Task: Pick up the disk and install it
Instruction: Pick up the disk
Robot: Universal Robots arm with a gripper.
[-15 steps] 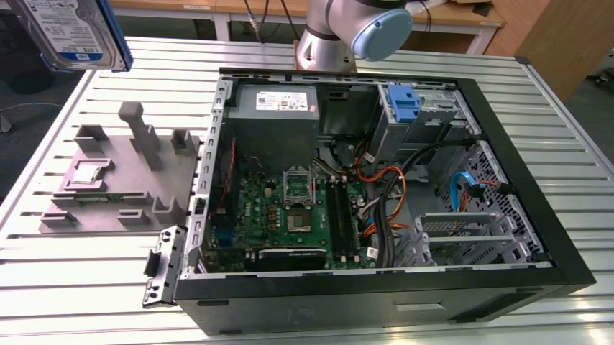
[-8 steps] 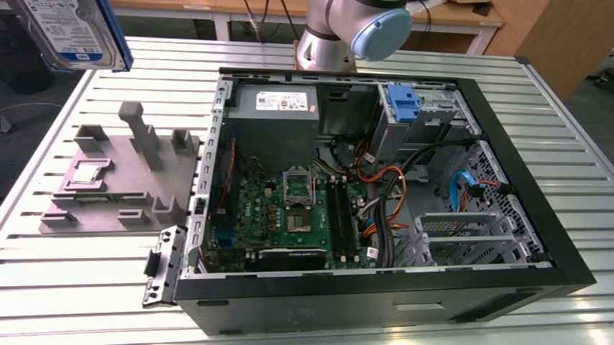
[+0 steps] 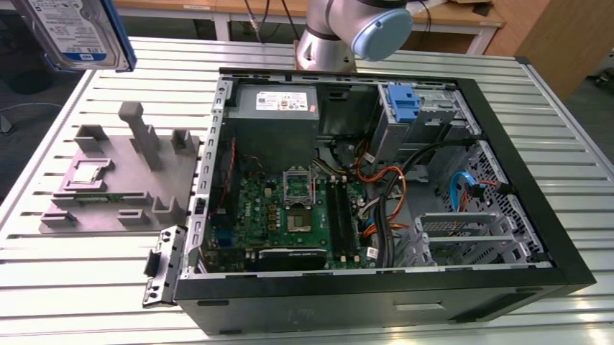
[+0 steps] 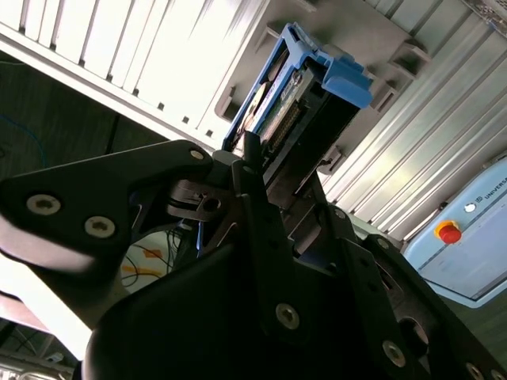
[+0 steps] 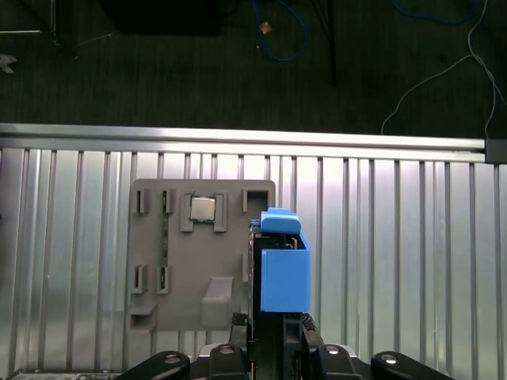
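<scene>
While the disk [image 3: 72, 32] hangs well above the desk [image 3: 537, 129] at the exterior view's upper left, the pick-up part of the task can be judged complete. The claw [image 5: 273, 321] is clenched on the disk. In both wrist views its fingers close on one end of the drive, and the blue carrier rails and their tab project away from the claw. In the first wrist view the disk stands over the edge of the grey fixture [image 5: 190, 269] and apart from it. The fixture rests on the desk and holds a small square chip [image 5: 203, 208]. Installation is not yet done. The disk is well apart from the open computer case [image 3: 384, 302], which lies on the desk to the exterior view's right of the fixture. Inside the case, a bare blue bracket [image 3: 407, 102] sits in a bay near the power-supply box [image 3: 276, 108]. A metal cage [image 3: 461, 237] near the opposite corner carries no drive that can be seen. Which bay is to receive the disk cannot be told.
</scene>
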